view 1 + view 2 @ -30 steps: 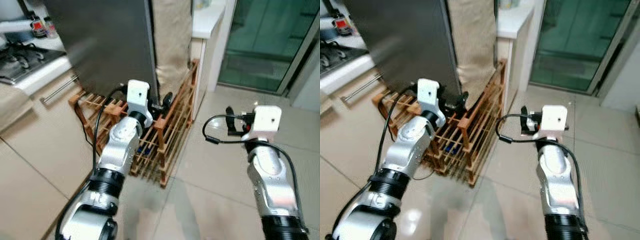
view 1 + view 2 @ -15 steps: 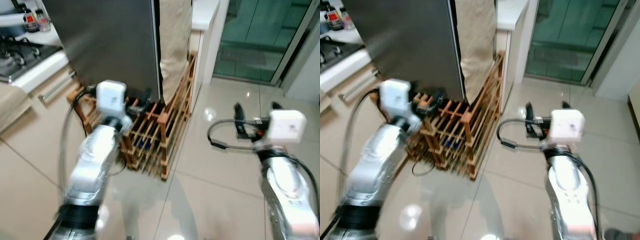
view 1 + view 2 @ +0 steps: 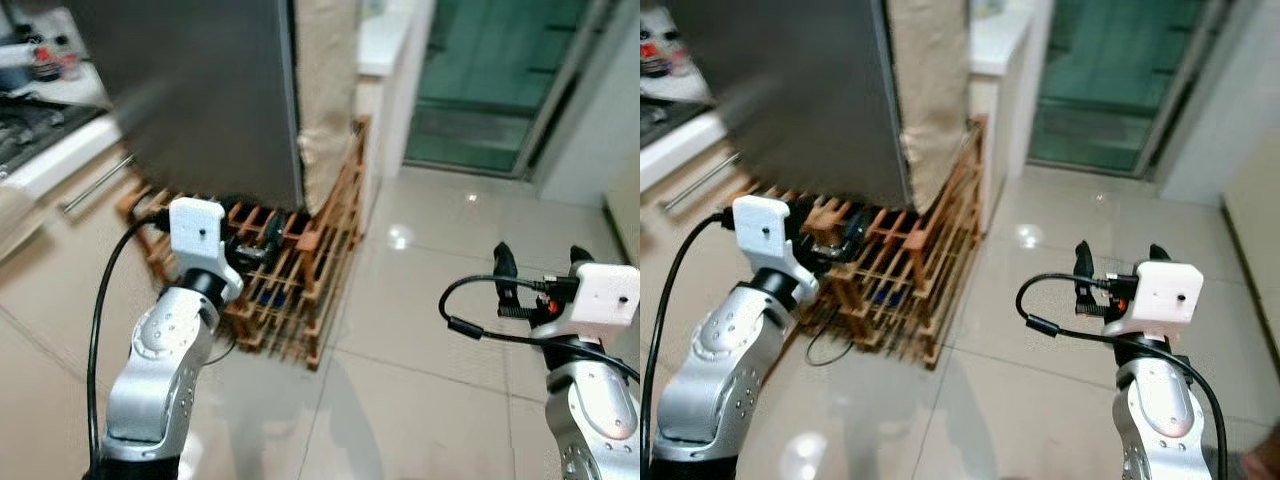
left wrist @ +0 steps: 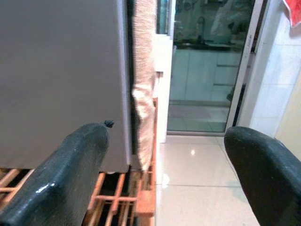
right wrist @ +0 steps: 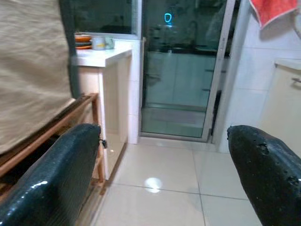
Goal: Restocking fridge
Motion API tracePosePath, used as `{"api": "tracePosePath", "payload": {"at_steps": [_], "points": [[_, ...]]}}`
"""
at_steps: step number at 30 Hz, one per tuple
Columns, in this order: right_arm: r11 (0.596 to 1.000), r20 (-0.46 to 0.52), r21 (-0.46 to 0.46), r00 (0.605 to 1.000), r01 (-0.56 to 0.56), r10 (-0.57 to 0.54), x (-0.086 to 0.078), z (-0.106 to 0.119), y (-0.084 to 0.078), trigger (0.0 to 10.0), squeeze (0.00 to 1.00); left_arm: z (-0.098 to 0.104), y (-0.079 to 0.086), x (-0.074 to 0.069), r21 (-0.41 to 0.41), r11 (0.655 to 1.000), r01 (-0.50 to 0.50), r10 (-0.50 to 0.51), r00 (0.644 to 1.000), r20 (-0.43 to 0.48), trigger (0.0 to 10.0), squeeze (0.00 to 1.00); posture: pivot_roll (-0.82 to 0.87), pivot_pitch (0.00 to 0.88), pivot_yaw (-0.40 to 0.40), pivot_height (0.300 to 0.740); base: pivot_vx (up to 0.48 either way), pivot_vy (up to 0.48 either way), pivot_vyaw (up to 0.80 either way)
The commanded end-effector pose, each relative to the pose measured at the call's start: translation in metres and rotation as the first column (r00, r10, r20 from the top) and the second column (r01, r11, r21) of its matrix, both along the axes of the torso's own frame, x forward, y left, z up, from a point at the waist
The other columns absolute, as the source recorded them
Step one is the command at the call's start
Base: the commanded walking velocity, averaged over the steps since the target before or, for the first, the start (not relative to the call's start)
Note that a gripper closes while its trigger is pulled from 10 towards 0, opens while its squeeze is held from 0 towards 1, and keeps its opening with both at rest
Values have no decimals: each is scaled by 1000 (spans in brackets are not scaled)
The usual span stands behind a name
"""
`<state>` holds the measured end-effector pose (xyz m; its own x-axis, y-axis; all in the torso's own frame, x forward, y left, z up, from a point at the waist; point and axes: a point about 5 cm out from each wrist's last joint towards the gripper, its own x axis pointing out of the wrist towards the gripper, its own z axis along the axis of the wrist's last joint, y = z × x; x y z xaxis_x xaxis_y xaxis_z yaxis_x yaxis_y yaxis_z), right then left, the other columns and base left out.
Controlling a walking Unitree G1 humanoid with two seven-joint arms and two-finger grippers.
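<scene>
1. Fridge: tall grey slab at far left, door edge facing right. Likely heavy and stiff with a smooth face; take hold along that right edge. No handle can be made out.
2. Left gripper raised near the fridge, fingers apart, empty.
3. Right gripper over bare floor, fingers apart, empty.
4. Wooden rack under the fridge and a beige cloth beside the edge crowd the approach.

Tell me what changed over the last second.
The head camera swung toward the glass door, so the whole scene shifted. In view, the left gripper dropped lower against the wooden rack, and the right gripper sits lower and further right. Both grippers stayed open and empty. Fridge, rack and cloth have not moved.
</scene>
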<state>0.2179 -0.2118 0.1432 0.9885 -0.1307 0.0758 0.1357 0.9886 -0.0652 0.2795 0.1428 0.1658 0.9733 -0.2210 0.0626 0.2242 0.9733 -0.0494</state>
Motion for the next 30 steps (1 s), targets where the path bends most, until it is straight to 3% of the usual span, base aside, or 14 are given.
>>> {"api": "tracePosePath", "payload": {"at_steps": [1, 8, 20, 24, 30], "points": [[1000, 5, 4, 1000, -19, 19, 6, 1, 5, 10000, 353, 3, 0, 8, 12, 1000, -23, 23, 1000, -9, 10000, 0, -98, 0, 61, 740, 480, 0, 0], [998, 37, 59, 999, -21, 19, 13, 9, 0, 10000, 345, 5, -5, 18, 23, 999, -38, 39, 999, -22, 10000, 0, -106, 0, 72, 740, 480, 0, 0], [996, 42, 42, 996, -76, 75, 18, 10, 12, 10000, 345, 6, -14, 16, -3, 1000, 4, -4, 1000, -11, 10000, 0, -108, 0, 71, 740, 480, 0, 0], [996, 35, 35, 996, -87, 85, 20, 10, 12, 10000, 345, 7, -10, 18, -5, 999, -50, 50, 999, -15, 10000, 0, -105, 0, 62, 740, 0, 0, 0], [993, 32, 32, 993, -112, 111, 22, 10, 15, 10000, 345, 12, -4, 20, -76, 993, -88, 88, 996, -8, 10000, 0, -104, 0, 57, 740, 0, 0, 0]]}}
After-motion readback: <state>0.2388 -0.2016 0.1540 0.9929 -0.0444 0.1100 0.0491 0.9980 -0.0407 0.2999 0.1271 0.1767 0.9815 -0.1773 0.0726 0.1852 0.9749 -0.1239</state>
